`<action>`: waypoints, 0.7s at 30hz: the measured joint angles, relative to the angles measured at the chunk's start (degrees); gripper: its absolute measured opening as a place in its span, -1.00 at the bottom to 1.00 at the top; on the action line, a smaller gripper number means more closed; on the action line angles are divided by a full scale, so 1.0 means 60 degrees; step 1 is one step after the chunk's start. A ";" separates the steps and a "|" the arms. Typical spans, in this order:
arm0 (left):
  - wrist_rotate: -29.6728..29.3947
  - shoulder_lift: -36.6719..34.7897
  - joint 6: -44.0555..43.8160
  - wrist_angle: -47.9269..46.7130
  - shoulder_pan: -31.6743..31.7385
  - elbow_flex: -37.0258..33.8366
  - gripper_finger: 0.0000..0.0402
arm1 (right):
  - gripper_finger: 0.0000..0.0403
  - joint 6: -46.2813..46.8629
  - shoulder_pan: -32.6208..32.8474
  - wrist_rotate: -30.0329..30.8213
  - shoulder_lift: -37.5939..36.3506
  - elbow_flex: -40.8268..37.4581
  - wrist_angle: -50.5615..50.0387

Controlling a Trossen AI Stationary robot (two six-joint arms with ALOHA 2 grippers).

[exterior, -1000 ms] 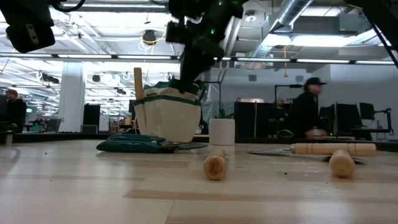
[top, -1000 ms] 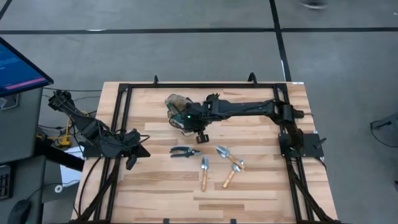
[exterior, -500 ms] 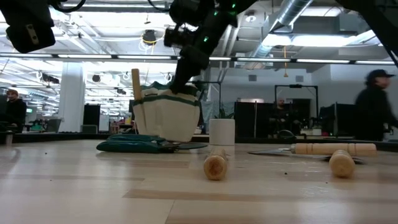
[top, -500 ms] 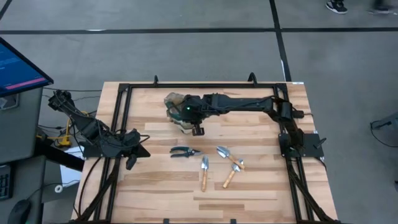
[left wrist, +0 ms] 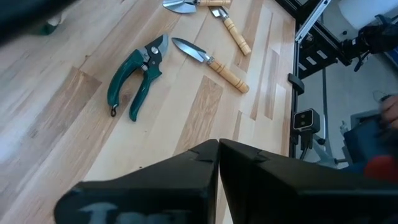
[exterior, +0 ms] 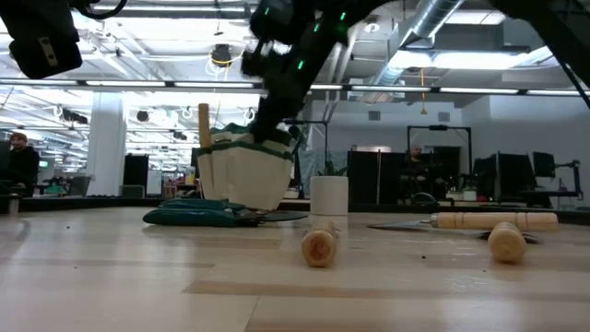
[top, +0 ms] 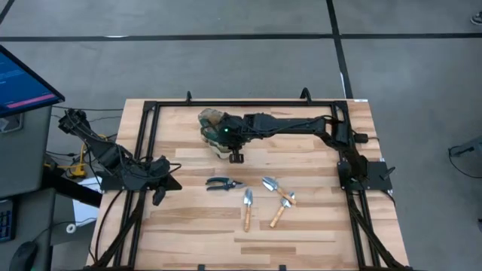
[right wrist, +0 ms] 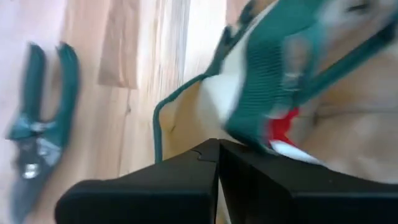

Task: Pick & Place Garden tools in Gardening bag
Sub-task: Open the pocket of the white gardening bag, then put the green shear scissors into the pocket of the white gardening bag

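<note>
The beige gardening bag [top: 210, 122] with green trim stands at the table's far middle. A wooden handle [exterior: 204, 123] sticks up out of it, and a red item [right wrist: 283, 127] lies inside. My right gripper [right wrist: 217, 147] is shut, slanting down at the bag's top rim [exterior: 267, 134]. Green pruning shears [top: 224, 183] and three wooden-handled trowels and forks [top: 247, 208] [top: 277, 188] [top: 280, 215] lie flat on the table nearer the front. My left gripper [left wrist: 219, 147] waits shut at the table's left edge [top: 158, 190], holding nothing. My right gripper's shut fingertips stand at the bag's green-trimmed rim [right wrist: 260, 127], coming slantwise from above and from the table's right. I cannot tell whether they touch the rim. Nothing shows between the fingers.
A small white pot [exterior: 329, 195] stands near the bag, toward the table's right. A black frame [top: 147, 150] runs along the table's left, far and right sides. Bare wood lies at the front of the table [top: 226, 245]. A monitor [top: 22, 79] stands off the left edge.
My right gripper has moved a short way toward the table's left and far edge, over the bag's top, rolling and dipping a little, and has stayed shut. The bag and the tools on the table have kept their places.
</note>
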 joint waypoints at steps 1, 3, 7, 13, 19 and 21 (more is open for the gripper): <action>0.0000 -0.0003 0.0109 -0.0003 0.0000 0.0000 -0.99 | -1.00 0.0081 0.0004 0.0000 -0.0199 0.0067 -0.0244; -0.0013 -0.0001 0.0220 -0.0003 0.0000 0.0000 -0.99 | -1.00 0.0304 0.0117 -0.0004 -0.0520 0.0242 -0.0343; -0.0064 0.0003 0.0242 0.0001 0.0002 0.0000 -0.99 | -0.99 0.0941 0.0550 -0.0011 -0.1194 0.0297 -0.0668; -0.0124 -0.0003 0.0174 0.0011 0.0000 0.0000 -0.96 | -0.67 0.1702 0.1526 -0.0045 -0.1447 0.0293 -0.1050; -0.0001 -0.0003 0.0166 0.0040 0.0000 0.0000 -0.79 | -0.06 0.2377 0.2293 -0.0027 -0.0608 0.0293 0.0005; 0.0040 0.0001 0.0169 0.0059 0.0000 0.0000 -0.70 | 0.12 0.2573 0.2476 0.0006 -0.0171 0.0264 0.0274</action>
